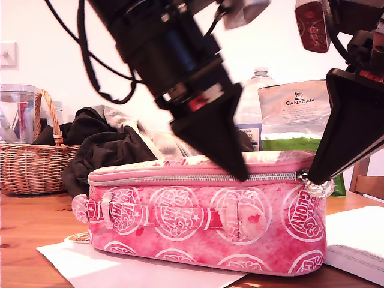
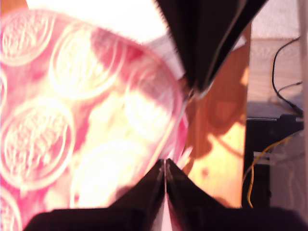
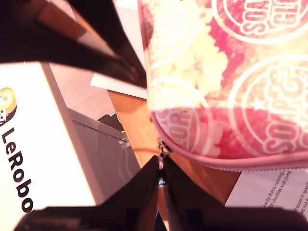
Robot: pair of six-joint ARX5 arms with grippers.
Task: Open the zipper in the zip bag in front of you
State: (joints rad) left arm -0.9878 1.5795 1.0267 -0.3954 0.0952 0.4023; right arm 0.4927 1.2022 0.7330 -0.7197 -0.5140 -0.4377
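The pink zip bag (image 1: 204,222) lies on the wooden table, its strap handle facing the exterior camera. The zipper (image 1: 192,177) runs closed below the top panel. In the exterior view my second gripper (image 1: 315,180) comes down at the bag's right end. It is shut on the zipper's metal pull (image 3: 162,150) at the bag's corner (image 3: 192,139). My first gripper (image 1: 240,174) is shut, with its tip on the bag's top panel (image 2: 96,120) near the edge and nothing visible between the fingers. From there my second gripper (image 2: 197,86) shows just past the bag's end.
A wicker basket (image 1: 36,162) and dark clothes (image 1: 108,150) sit behind the bag at the exterior view's left. A foil pouch (image 1: 297,114) and a water bottle (image 1: 255,102) stand behind it. White paper (image 1: 132,267) lies under the bag, and a white box (image 3: 29,159) is beside it.
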